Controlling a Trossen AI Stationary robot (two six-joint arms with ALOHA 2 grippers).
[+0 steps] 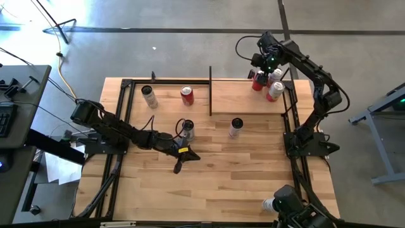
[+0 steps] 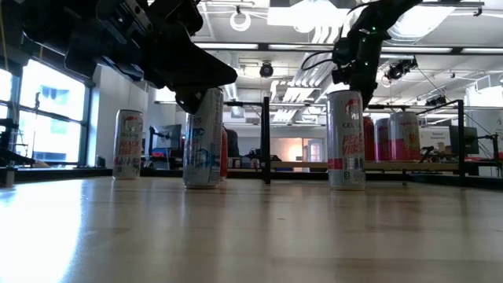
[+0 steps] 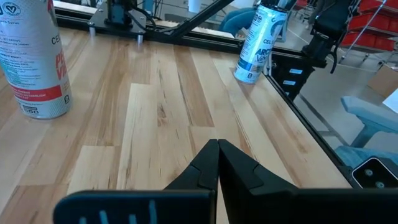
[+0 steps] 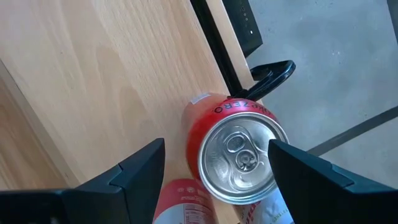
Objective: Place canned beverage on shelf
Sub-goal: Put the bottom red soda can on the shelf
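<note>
The shelf [image 1: 240, 98] of pale wood stands at the table's far right. At its far right corner stand three cans, a red can [image 4: 239, 155] [image 1: 258, 81] among them. My right gripper [image 4: 214, 158] [image 1: 269, 63] hangs open over them, pointing down, with a finger on either side of the red can's top. My left gripper [image 3: 217, 144] [image 1: 178, 167] is shut with nothing in it, low over the middle of the table. Several more cans stand upright on the tabletop, one [image 1: 235, 127] [image 2: 346, 139] just in front of the shelf. My right gripper is open around the red can's top, coming from above. One finger [image 4: 292, 168] is close against the rim [image 4: 273, 140], and I cannot tell whether it touches. The other finger [image 4: 140, 171] is clear of the can. The can stands upright on the shelf.
On the tabletop stand a silver can [image 1: 149, 95], a red can [image 1: 186, 95], a can [image 1: 187, 130] beside my left arm and a blue-white can [image 3: 261, 40] at the near right corner. A black frame [image 1: 126, 114] edges the table. The near middle of the tabletop is bare wood.
</note>
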